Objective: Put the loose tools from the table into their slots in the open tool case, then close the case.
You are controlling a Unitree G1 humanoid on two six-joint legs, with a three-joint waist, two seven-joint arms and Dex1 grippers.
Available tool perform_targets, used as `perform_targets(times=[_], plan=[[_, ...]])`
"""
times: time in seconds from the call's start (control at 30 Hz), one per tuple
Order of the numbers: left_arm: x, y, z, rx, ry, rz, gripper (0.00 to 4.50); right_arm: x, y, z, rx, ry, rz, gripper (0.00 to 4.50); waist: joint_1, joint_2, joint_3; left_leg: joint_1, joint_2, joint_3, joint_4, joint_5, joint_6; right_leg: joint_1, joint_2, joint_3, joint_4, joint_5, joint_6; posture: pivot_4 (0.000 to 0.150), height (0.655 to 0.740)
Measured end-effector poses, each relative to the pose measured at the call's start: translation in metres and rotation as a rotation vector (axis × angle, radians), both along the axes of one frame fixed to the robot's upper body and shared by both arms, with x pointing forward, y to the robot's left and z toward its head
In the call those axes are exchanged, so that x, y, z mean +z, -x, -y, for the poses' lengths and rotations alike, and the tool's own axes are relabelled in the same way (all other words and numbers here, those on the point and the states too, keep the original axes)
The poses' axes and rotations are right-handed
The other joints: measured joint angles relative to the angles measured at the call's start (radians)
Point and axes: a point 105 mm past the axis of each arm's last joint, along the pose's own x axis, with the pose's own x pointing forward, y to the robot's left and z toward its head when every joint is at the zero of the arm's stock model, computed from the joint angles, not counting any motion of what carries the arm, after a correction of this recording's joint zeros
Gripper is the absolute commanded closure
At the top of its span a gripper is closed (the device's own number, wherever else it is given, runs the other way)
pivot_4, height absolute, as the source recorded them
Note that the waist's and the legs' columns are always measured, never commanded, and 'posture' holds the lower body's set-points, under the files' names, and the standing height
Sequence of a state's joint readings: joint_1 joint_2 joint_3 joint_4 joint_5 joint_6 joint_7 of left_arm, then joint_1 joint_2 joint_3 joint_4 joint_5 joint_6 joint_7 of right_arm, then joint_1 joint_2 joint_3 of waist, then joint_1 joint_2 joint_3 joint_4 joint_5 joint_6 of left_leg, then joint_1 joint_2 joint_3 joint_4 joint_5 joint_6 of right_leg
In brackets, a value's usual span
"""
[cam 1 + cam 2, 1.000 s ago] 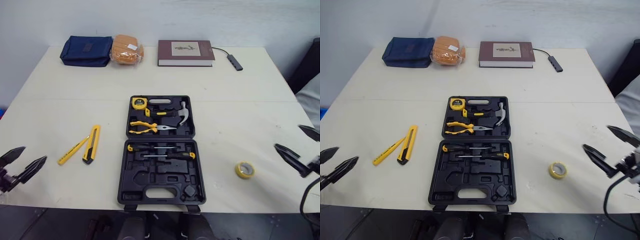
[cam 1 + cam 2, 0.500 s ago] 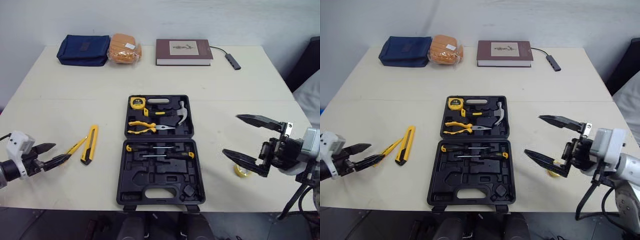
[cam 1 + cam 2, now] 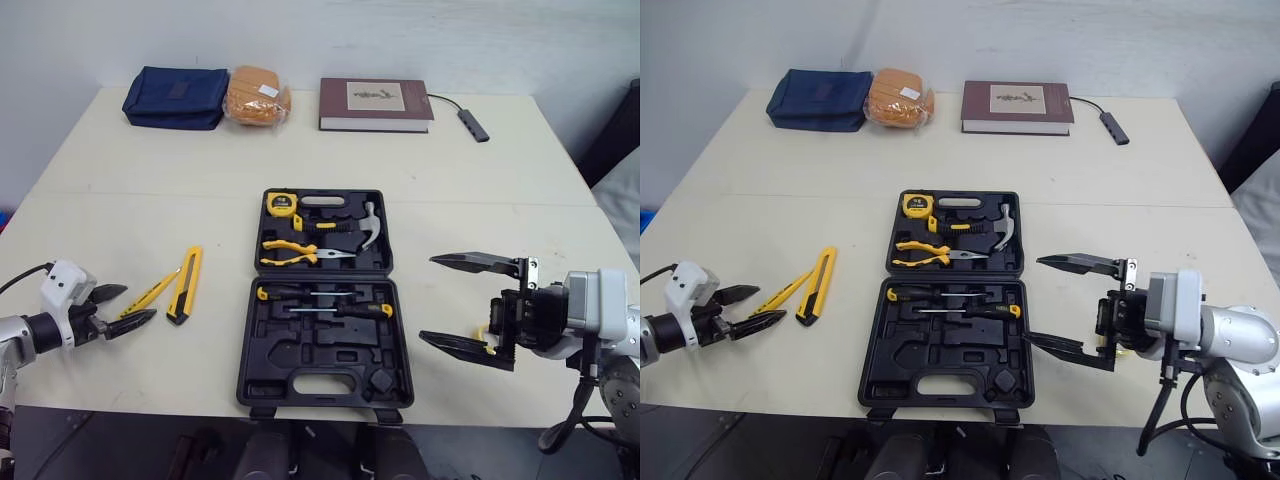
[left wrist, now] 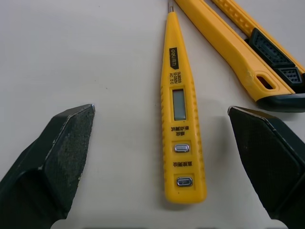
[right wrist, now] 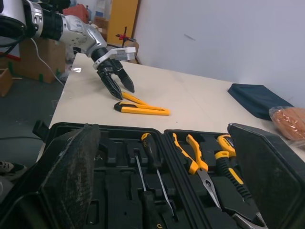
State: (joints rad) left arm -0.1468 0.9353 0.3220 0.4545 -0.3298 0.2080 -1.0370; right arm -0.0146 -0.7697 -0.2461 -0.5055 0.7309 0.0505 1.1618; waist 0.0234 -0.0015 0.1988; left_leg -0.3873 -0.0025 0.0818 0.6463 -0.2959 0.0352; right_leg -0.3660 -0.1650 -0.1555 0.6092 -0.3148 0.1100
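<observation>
Left gripper (image 3: 140,302): held low at the left side, fingers parted, tips pointed inward.
Right gripper (image 3: 427,298): turned inward, fingers spread wide, one set above the other.

Table (image 3: 480,170): cream top across most of the frame, with a seam (image 3: 150,196) running side to side at mid-height.
Wall (image 3: 400,40): plain white, along the top edge.
Floor (image 3: 130,455): dark grey strip at the bottom edge.
Far room: yellow panel (image 5: 125,19) and cardboard boxes (image 5: 33,55), seen past the table in the right wrist view.
Light: even, with soft shadows.
</observation>
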Motion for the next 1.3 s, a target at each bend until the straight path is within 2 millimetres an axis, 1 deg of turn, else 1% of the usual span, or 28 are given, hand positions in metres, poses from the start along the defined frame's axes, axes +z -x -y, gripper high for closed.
perform_targets(times=[0.03,0.1,0.13,0.23,0.3,0.33,0.4,0.43,0.6,0.77,0.87,0.9,0.93,1.0,1.07,1.17,1.23,1.27,1.3], plan=[[0.000,0.000,0.001,-0.006,-0.006,0.000,0.00,-0.001,0.000,-0.001,-0.001,0.004,0.001,0.04,0.001,0.000,0.000,0.000,0.000,0.000,0.000,0.000,0.000,0.000,0.000,0.000,0.000,0.000,0.000,0.150,0.7400],[-0.001,-0.001,0.002,-0.017,-0.021,0.003,0.53,-0.003,-0.002,0.000,-0.014,0.017,0.009,0.00,0.003,0.000,0.000,0.000,0.000,0.001,0.000,0.000,0.000,-0.001,0.000,0.000,0.000,0.000,0.000,0.150,0.7400],[-0.001,-0.001,0.001,-0.018,-0.026,0.003,0.64,-0.004,-0.003,0.001,-0.019,0.021,0.010,0.00,0.003,0.000,0.000,0.000,0.000,0.002,0.000,0.000,0.000,-0.001,0.000,0.000,0.000,0.000,0.000,0.150,0.7400],[-0.002,-0.002,0.000,-0.020,-0.042,0.008,1.92,-0.008,-0.008,0.006,-0.050,0.028,0.014,0.00,0.002,0.000,0.000,0.000,-0.001,0.006,0.000,0.000,0.002,-0.002,0.000,-0.002,0.001,0.001,0.001,0.150,0.7400],[-0.003,-0.003,0.001,-0.027,-0.049,0.011,2.63,-0.010,-0.009,0.008,-0.052,0.029,0.019,0.00,0.002,0.000,0.000,0.000,-0.001,0.009,0.000,0.000,0.004,-0.003,0.000,-0.001,0.002,0.001,0.002,0.150,0.7400],[-0.004,-0.003,0.003,-0.033,-0.047,0.015,3.15,-0.010,-0.009,0.008,-0.053,0.028,0.018,0.00,0.002,0.000,0.000,0.000,-0.001,0.009,0.000,0.000,0.004,-0.003,0.000,-0.001,0.002,0.001,0.002,0.150,0.7400],[-0.004,-0.004,0.005,-0.041,-0.045,0.025,3.94,-0.011,-0.010,0.009,-0.054,0.026,0.023,0.00,0.002,0.000,0.000,0.001,-0.001,0.009,0.000,0.000,0.003,-0.004,-0.001,0.000,0.002,0.002,0.003,0.150,0.7400],[-0.004,-0.005,0.005,-0.041,-0.046,0.028,4.15,-0.012,-0.010,0.010,-0.055,0.029,0.023,0.00,0.002,0.000,0.000,0.001,-0.001,0.009,0.000,0.000,0.003,-0.004,-0.001,0.000,0.002,0.002,0.003,0.150,0.7400],[-0.003,-0.005,0.004,-0.033,-0.030,0.038,4.15,-0.014,-0.009,0.011,-0.052,0.035,0.026,0.00,0.002,0.000,0.000,0.001,-0.001,0.010,0.000,0.000,0.003,-0.004,-0.001,0.001,0.002,0.002,0.003,0.150,0.7400],[-0.001,-0.006,-0.002,0.007,0.001,0.061,4.15,-0.017,-0.008,0.012,-0.057,0.042,0.019,0.00,0.000,0.000,0.000,0.000,-0.001,0.010,0.000,0.000,0.003,-0.005,0.000,0.001,0.003,0.002,0.003,0.150,0.7400],[0.005,-0.007,-0.009,0.048,-0.002,0.099,4.15,-0.017,-0.009,0.012,-0.063,0.045,0.018,0.00,0.000,-0.002,0.001,-0.001,-0.001,0.010,0.000,0.000,0.003,-0.007,0.000,0.001,0.004,0.002,0.003,0.150,0.7400],[0.011,-0.007,-0.011,0.055,0.000,0.131,4.15,-0.017,-0.009,0.012,-0.068,0.047,0.019,0.00,-0.001,-0.003,0.002,-0.001,-0.001,0.010,0.000,0.000,0.003,-0.007,0.000,0.001,0.003,0.002,0.002,0.150,0.7400],[0.020,-0.007,-0.007,0.031,0.013,0.186,4.15,-0.018,-0.010,0.013,-0.075,0.051,0.019,0.00,-0.002,-0.004,0.002,-0.002,-0.001,0.010,0.000,0.000,0.004,-0.007,0.000,0.001,0.004,0.002,0.003,0.150,0.7400],[0.045,-0.009,0.013,-0.070,0.020,0.306,4.15,-0.018,-0.012,0.015,-0.090,0.057,0.019,0.00,-0.002,-0.005,0.002,-0.002,-0.001,0.010,0.001,0.000,0.004,-0.007,-0.001,0.001,0.004,0.002,0.003,0.150,0.7400],[0.063,-0.009,0.032,-0.164,-0.006,0.368,4.15,-0.018,-0.017,0.019,-0.108,0.073,0.021,0.00,0.000,-0.005,0.002,-0.002,-0.001,0.011,0.001,0.000,0.005,-0.007,-0.001,0.001,0.003,0.002,0.004,0.150,0.7400],[0.071,-0.008,0.048,-0.240,-0.018,0.385,4.15,-0.017,-0.019,0.023,-0.119,0.115,0.030,0.00,-0.001,-0.005,0.002,-0.002,-0.001,0.011,0.001,0.003,0.009,-0.007,0.000,0.001,0.002,0.002,0.003,0.150,0.7400],[0.073,-0.007,0.067,-0.326,-0.028,0.381,4.15,-0.018,-0.021,0.025,-0.119,0.139,0.025,0.00,-0.001,-0.005,0.002,-0.002,-0.001,0.011,0.001,0.003,0.009,-0.007,0.000,0.001,0.002,0.002,0.003,0.150,0.7400],[0.074,-0.005,0.082,-0.400,-0.044,0.379,4.15,-0.017,-0.021,0.026,-0.116,0.146,0.022,0.00,-0.001,-0.005,0.002,-0.002,-0.001,0.011,0.001,0.003,0.009,-0.007,0.000,0.002,0.002,0.002,0.003,0.150,0.7400],[0.075,-0.003,0.093,-0.452,-0.055,0.378,4.15,-0.016,-0.021,0.026,-0.113,0.147,0.021,0.00,-0.001,-0.005,0.002,-0.002,-0.001,0.011,0.001,0.003,0.009,-0.007,0.000,0.002,0.002,0.002,0.003,0.150,0.7400]])
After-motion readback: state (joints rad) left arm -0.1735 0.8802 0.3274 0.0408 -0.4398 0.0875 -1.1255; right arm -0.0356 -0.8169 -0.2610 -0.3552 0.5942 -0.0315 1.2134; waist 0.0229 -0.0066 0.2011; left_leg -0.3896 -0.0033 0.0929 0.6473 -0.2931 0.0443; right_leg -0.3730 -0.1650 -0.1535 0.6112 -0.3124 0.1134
